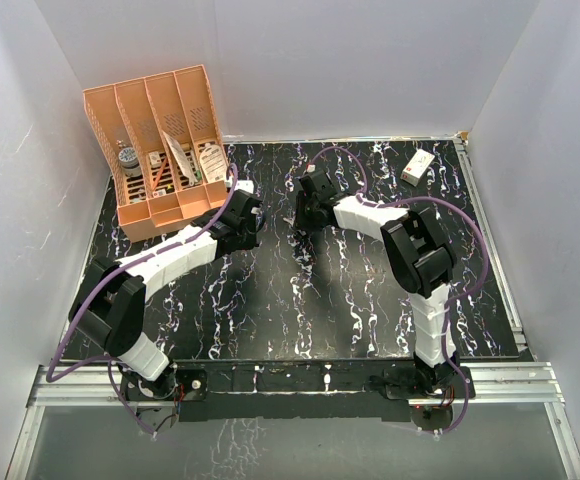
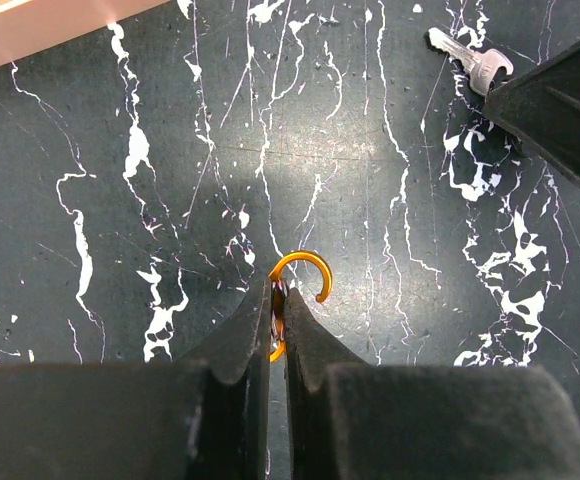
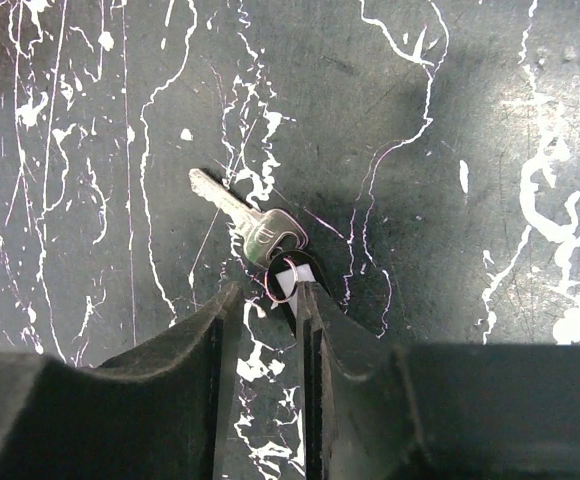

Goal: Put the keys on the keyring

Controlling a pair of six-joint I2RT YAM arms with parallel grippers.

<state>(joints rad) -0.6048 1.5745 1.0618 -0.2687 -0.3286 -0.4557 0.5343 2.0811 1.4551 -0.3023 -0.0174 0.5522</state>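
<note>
The keyring (image 2: 303, 272) is a small orange S-shaped clip. My left gripper (image 2: 278, 300) is shut on its middle, and its open hook sticks out past the fingertips well above the table. The keys (image 3: 238, 214) are one silvery key with a thin wire ring and a dark tag (image 3: 292, 278), lying flat on the table. My right gripper (image 3: 268, 300) is open, its tips at the tag and wire ring, with the right finger touching the tag. The key also shows in the left wrist view (image 2: 467, 58), beside the right gripper's finger (image 2: 560, 100). In the top view both grippers (image 1: 253, 215) (image 1: 306, 213) sit close together at mid-table.
A large orange slotted organizer (image 1: 160, 150) with odds and ends stands at the back left, close behind the left gripper. A white rectangular box (image 1: 417, 167) lies at the back right. The black marbled table (image 1: 300, 310) is walled by white panels.
</note>
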